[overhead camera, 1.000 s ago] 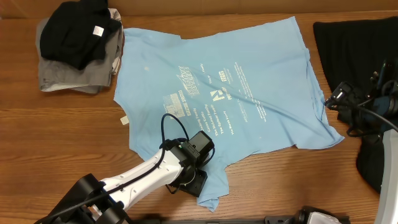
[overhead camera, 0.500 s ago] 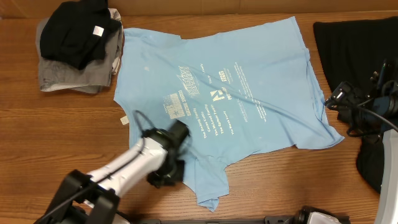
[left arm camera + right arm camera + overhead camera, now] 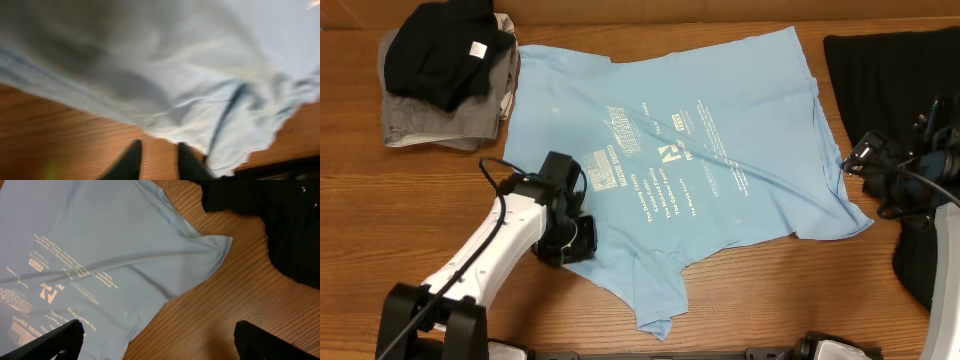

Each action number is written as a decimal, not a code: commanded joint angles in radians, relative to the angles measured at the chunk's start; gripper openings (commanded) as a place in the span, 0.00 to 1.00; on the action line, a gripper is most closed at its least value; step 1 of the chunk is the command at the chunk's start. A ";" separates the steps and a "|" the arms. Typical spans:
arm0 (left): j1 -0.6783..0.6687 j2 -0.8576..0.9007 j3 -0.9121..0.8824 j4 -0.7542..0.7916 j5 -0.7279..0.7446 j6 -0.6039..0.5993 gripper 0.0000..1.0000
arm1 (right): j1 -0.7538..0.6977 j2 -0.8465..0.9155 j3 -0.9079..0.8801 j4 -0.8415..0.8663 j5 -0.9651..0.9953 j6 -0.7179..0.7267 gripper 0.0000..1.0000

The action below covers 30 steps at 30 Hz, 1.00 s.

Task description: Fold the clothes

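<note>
Whereas a second ago my left arm sat over the lower sleeve, the left gripper [image 3: 570,238] has since swung up and left. It now sits at the left hem of the light blue T-shirt [image 3: 740,110], just beside the white print. The shirt itself lies spread on the table [image 3: 410,230] much as before, print up. In the left wrist view the fingers [image 3: 131,161] stand close together with a narrow strip of wood between them. The picture is smeared, and I cannot tell whether they nip the hem above them. My right gripper [image 3: 157,337] has not moved: jaws wide apart and empty, over bare wood near the shirt's right corner. The black garment [image 3: 890,70] lies at the table's right edge, and folded clothes [image 3: 440,80] are stacked top left.
</note>
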State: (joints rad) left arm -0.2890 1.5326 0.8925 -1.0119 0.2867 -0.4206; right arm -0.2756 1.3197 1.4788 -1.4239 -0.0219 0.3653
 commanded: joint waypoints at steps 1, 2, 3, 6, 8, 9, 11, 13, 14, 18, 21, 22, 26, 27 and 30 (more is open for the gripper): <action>-0.013 -0.022 0.018 0.013 0.044 0.041 0.33 | 0.000 0.021 0.000 0.005 -0.002 -0.006 1.00; -0.013 -0.018 0.005 0.023 0.042 0.044 0.34 | 0.000 0.023 0.000 0.006 -0.002 -0.006 1.00; -0.013 -0.014 -0.011 0.037 0.043 0.044 0.34 | 0.000 0.024 0.000 0.008 -0.002 -0.006 1.00; -0.013 -0.002 -0.078 0.111 0.051 0.030 0.29 | 0.000 0.026 0.000 0.010 -0.002 -0.006 1.00; -0.013 0.004 -0.124 0.160 0.050 0.004 0.17 | 0.000 0.026 0.000 0.010 -0.003 -0.021 1.00; -0.013 0.005 -0.142 0.180 0.046 -0.005 0.12 | 0.000 0.026 0.000 0.010 -0.002 -0.021 1.00; -0.013 0.007 -0.176 0.217 0.023 -0.033 0.07 | 0.000 0.026 0.000 0.010 -0.002 -0.022 1.00; -0.013 0.010 -0.198 0.237 -0.016 -0.086 0.04 | 0.000 0.026 0.000 0.011 -0.002 -0.025 1.00; -0.012 0.013 -0.208 0.239 -0.040 -0.126 0.04 | 0.000 0.026 0.000 0.013 -0.002 -0.024 1.00; 0.039 0.026 -0.225 0.232 -0.119 -0.219 0.06 | 0.000 0.026 0.000 0.017 -0.002 -0.024 1.00; 0.136 0.042 -0.225 0.243 -0.171 -0.192 0.10 | 0.000 0.026 0.000 0.020 -0.002 -0.025 1.00; 0.176 0.046 -0.224 0.256 -0.187 -0.175 0.08 | 0.000 0.026 0.000 0.021 -0.002 -0.025 1.00; 0.340 0.054 -0.219 0.346 -0.181 -0.095 0.04 | 0.000 0.026 0.000 0.027 -0.002 -0.025 1.00; 0.371 0.054 -0.216 0.368 -0.164 -0.078 0.04 | 0.000 0.026 0.000 0.029 -0.002 -0.025 1.00; 0.440 0.054 -0.189 0.416 -0.122 -0.005 0.04 | 0.000 0.026 0.000 0.030 -0.006 -0.024 1.00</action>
State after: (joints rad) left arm 0.0891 1.5455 0.6994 -0.6228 0.2638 -0.5194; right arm -0.2752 1.3476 1.4788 -1.4014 -0.0223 0.3431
